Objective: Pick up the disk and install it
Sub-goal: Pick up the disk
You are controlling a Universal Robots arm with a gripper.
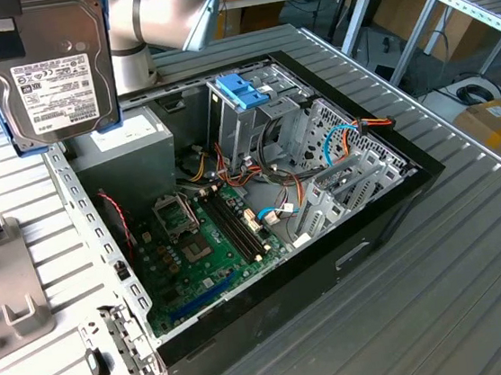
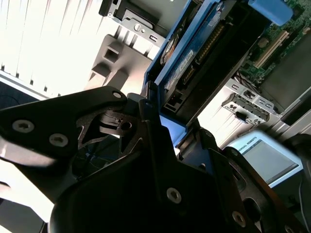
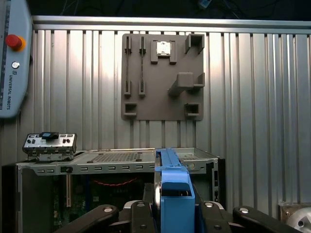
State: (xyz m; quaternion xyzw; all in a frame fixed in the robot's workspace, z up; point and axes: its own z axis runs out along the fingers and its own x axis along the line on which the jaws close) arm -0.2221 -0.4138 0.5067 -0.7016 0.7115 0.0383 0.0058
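Tool: the tool (image 3: 174,216) is clenched on the disk (image 1: 42,66); in the first wrist view its black fingers (image 3: 140,218) are pressed against both sides of the light-blue carrier.
Disk: it is held in the air, clear of the bench (image 1: 446,310), at the exterior view's left. It is held on edge with its white label turned toward that camera.
Computer case: the open computer case (image 1: 390,217) is laid on its side on the bench, and the motherboard (image 1: 203,247) is exposed inside.
Drive cage: the metal drive cage (image 1: 253,133) is stood upright inside the case and is topped by a blue handle (image 1: 244,90). It is well apart from the disk.
Fixture plate: a grey fixture plate (image 3: 160,77) is seen on the bench beyond the case in the first wrist view.
Done: the pick-up is judged complete, since the disk is carried by the tool alone.
Left: the installation is judged not yet done, as the disk is outside the case and no part of it is seated in the cage.
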